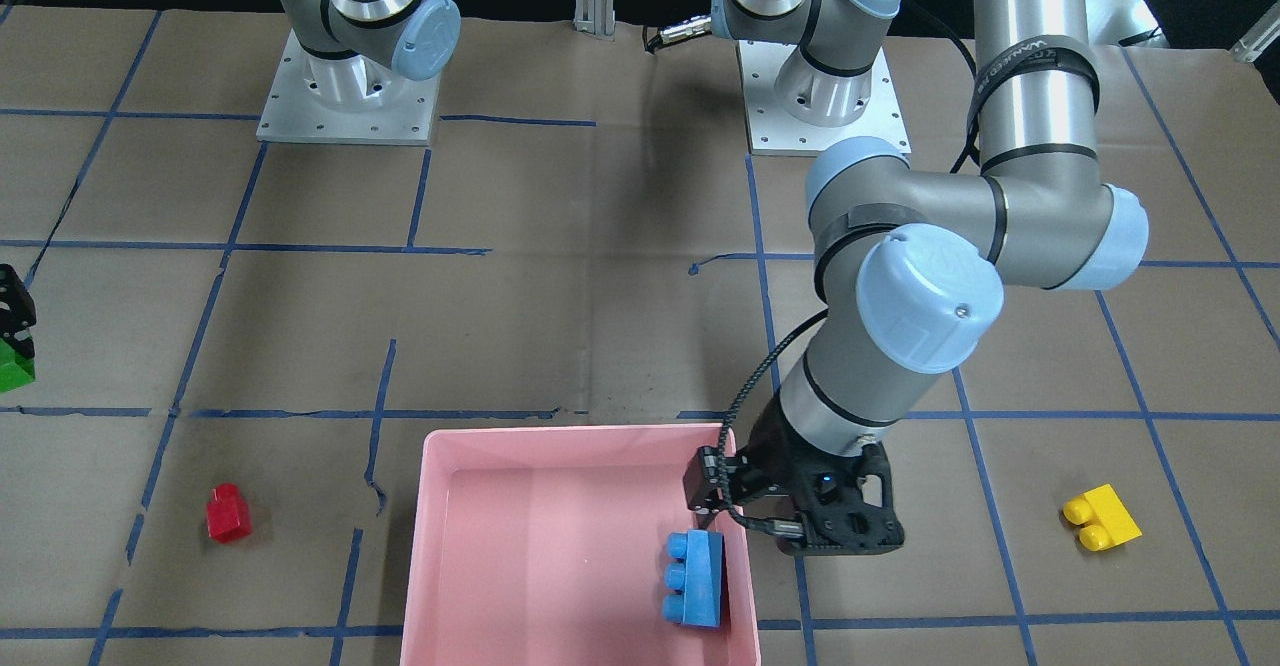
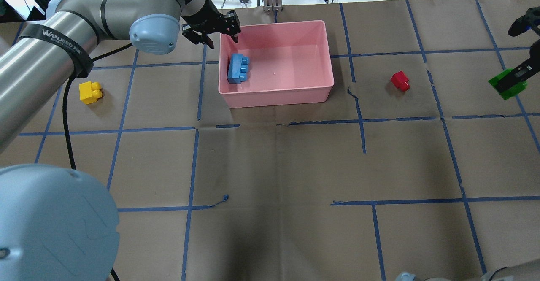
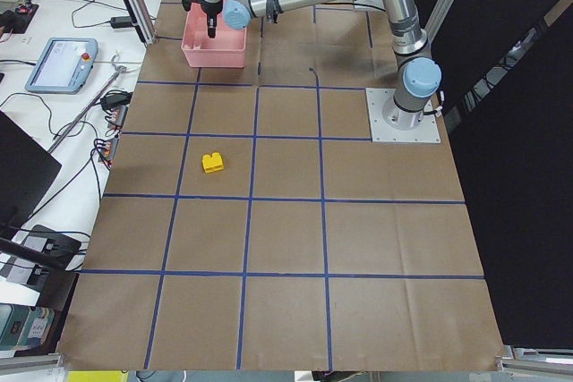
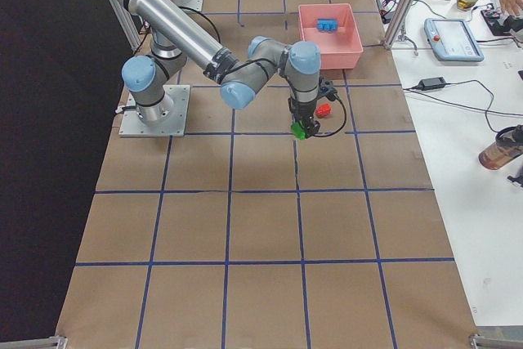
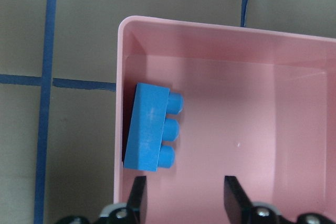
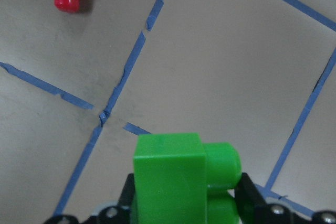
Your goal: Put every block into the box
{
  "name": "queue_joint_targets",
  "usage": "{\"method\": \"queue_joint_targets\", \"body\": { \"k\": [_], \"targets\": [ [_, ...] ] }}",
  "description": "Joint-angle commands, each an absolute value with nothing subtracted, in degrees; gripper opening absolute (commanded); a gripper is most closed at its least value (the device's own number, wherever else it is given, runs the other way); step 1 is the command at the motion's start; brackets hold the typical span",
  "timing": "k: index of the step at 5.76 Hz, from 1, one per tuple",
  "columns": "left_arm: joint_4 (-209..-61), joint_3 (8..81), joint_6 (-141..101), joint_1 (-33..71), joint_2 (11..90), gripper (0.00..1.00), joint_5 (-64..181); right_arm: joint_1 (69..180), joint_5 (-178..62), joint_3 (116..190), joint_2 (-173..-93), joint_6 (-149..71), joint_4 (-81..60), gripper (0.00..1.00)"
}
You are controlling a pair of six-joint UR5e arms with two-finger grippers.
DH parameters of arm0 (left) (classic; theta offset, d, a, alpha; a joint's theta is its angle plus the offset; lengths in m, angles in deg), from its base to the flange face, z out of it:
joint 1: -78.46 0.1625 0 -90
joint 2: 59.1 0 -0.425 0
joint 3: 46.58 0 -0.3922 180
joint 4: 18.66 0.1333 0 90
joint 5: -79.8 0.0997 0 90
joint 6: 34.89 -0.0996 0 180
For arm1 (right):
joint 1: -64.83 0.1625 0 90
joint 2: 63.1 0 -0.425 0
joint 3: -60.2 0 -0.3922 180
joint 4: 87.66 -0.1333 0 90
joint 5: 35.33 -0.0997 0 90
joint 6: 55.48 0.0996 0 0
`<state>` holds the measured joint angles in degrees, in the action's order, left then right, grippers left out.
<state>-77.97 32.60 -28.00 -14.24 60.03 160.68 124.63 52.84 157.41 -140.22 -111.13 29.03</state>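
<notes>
The large shallow pink plastic box (image 2: 278, 96) is the landmark. Inside it, the longer blue three-stud plastic brick (image 5: 152, 129) lies on its side against the wall on the robot's left, studs pointing to the box's middle. The left hand (image 5: 184, 187) hangs above that same corner, fingers spread and empty.

Well out from the box on the robot's right, the right hand (image 6: 189, 203) is clenched on the green two-stud plastic brick (image 6: 168, 171), one finger on the flat base, the other against the studs. The brick is clear of the brown paper surface (image 2: 274, 167) with its blue tape grid. The small red one-stud brick (image 2: 400, 81) sits near the box on that side, between box and green brick. The yellow two-stud brick (image 2: 90, 92) lies well apart from the box on the robot's left.

These bricks look light, stiff and tough, so a short drop into the box should do no harm. Their faces are smooth and probably slippery; the sound hold is across the two flat sides below the studs, not on the rounded studs.

On the way in, the green brick must pass over or round the red one and clear the box's rim. The left arm above the box's corner may crowd that approach, and its black cable (image 2: 65, 116) runs just beside the yellow brick in the overhead view.
</notes>
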Motion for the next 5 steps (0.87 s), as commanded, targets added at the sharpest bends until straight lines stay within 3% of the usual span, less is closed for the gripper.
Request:
{"method": "queue_joint_targets", "body": {
  "k": [1, 3, 5],
  "targets": [
    [-79.56, 35.31, -38.35, -5.01, 58.86, 1.0, 168.27, 135.87, 52.65, 146.64, -138.96, -93.36, 18.99, 0.25],
    [-80.0, 37.0, -55.71, 9.56, 59.03, 0.99, 169.27, 149.23, 52.65, 140.21, -134.66, -76.49, 18.78, 0.25],
    [-75.48, 35.52, -59.5, 13.58, 64.96, 0.99, 169.19, 161.02, 52.65, 133.79, -127.39, -58.02, 19.74, 0.26]
  ]
}}
